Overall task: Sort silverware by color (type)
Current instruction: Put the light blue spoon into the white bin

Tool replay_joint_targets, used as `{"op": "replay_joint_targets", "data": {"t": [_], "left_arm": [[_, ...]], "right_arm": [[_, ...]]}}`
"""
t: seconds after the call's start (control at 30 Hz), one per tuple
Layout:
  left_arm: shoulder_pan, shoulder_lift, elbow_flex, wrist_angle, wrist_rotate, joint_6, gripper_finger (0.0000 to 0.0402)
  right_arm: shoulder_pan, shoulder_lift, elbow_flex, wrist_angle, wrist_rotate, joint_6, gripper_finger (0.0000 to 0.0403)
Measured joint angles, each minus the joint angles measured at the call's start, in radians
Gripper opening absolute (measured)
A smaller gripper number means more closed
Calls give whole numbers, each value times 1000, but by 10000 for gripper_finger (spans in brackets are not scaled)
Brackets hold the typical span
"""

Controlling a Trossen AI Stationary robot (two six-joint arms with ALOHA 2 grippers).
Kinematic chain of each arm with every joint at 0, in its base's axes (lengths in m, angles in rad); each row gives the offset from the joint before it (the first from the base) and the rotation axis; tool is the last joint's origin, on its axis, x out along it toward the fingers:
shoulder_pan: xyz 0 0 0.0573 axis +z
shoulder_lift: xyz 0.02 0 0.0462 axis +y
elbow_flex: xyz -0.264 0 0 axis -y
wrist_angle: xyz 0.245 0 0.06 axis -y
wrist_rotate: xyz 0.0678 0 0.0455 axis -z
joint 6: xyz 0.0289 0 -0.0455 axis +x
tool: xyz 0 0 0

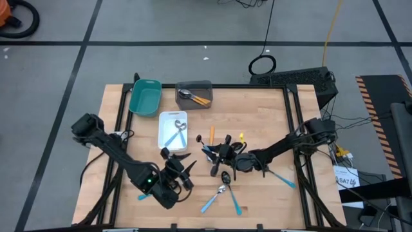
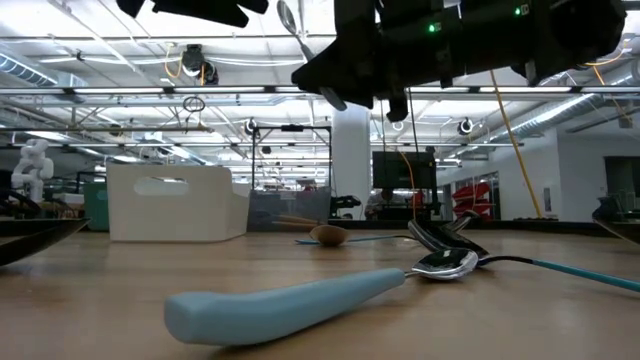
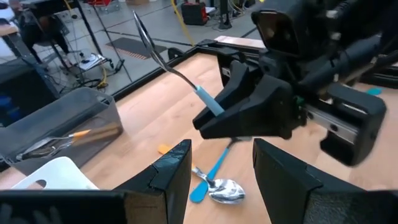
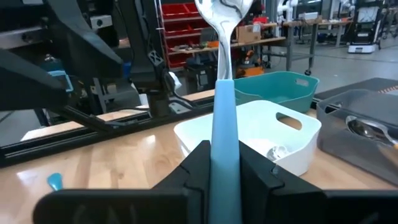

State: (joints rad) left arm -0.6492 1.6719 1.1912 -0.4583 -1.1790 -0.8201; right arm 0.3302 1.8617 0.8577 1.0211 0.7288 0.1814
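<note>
Pale wooden worktop (image 1: 270, 116) with a smooth, faintly glossy grain. The spoons (image 1: 222, 193) have matt light-blue or orange plastic handles and shiny, mirror-like metal bowls. The white tray (image 4: 273, 134) and teal tray (image 1: 145, 96) look like smooth plastic; the grey tray (image 3: 56, 124) is translucent. Both robot hands are matt black plastic.

- Blue-handled spoon (image 4: 224, 112): upright, clamped, frame centre.
- Two blue-handled spoons (image 1: 178, 133): in white tray (image 1: 163, 138), centre-left.
- Orange-handled spoons (image 1: 194, 97): in grey tray (image 1: 207, 84), upper centre.
- Loose spoons (image 1: 222, 193): scattered lower centre.
</note>
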Motion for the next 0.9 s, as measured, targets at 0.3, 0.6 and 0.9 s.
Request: {"op": "replay_joint_targets", "data": {"t": [0.3,0.6,0.9], "left_arm": [[44,1,0,-1,-11,30,170],[104,1,0,-3,-1,7,170],[136,5,0,88,11,51,170]], "right_arm": [[-1,41,0,59,2,-18,46],[-2,40,1,61,89,-37,45],[-5,40,1,68,164,-79,45]]}}
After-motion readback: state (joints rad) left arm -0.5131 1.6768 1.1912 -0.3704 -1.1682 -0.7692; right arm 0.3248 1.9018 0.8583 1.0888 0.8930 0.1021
